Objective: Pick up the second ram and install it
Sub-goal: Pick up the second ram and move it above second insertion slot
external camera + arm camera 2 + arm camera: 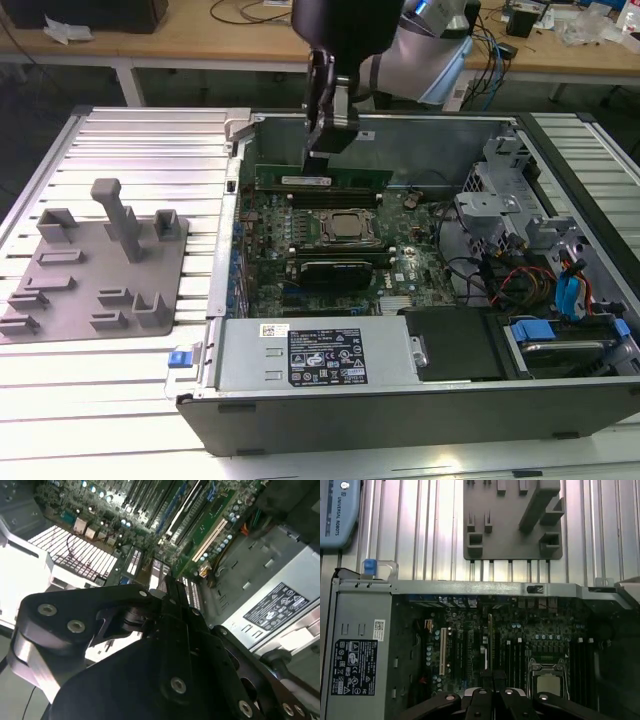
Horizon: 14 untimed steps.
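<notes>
Claw [328,147] hangs over the open computer case [400,420], above the motherboard [265,225]. In the first wrist view you see it drawn narrow, closed on the second ram [490,640]. The ram shows there edge-on: a thin, straight, greenish strip running out from the claw's tip. It sits over the board, beside the memory slots [512,655] that flank the CPU socket [547,684]. You cannot tell whether it touches a slot.

Surface: the bench [130,140] is pale ribbed metal slats, and the case lies on it with its lid off. A grey fixture plate [80,275] sits on the slats at the exterior view's left, just beside the case. Behind stand wooden tables [220,35] with cables [490,60].

Counts for you:
- one claw
- one held ram
- one white label on that ram
- one CPU socket
- one fixture plate
- one power supply [310,355]
</notes>
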Each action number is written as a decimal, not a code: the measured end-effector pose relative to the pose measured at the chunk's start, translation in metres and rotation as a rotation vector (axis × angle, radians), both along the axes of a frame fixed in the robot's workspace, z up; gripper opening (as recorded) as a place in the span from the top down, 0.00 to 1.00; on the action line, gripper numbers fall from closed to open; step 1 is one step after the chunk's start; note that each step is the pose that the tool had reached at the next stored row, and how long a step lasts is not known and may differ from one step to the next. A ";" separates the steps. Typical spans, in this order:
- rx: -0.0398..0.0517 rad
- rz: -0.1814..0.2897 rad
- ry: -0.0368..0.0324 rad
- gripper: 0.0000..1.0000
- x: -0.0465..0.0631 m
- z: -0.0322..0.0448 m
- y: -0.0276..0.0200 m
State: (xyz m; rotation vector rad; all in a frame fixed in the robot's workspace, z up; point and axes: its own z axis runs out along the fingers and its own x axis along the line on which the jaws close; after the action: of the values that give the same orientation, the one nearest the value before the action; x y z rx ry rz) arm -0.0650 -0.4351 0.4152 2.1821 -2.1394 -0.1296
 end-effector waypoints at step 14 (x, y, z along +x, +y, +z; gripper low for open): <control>-0.0003 0.018 -0.0031 0.91 0.007 -0.0252 0.0236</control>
State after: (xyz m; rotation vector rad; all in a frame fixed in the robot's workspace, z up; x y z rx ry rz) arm -0.0582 -0.4115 0.3900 2.2023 -2.1206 -0.1247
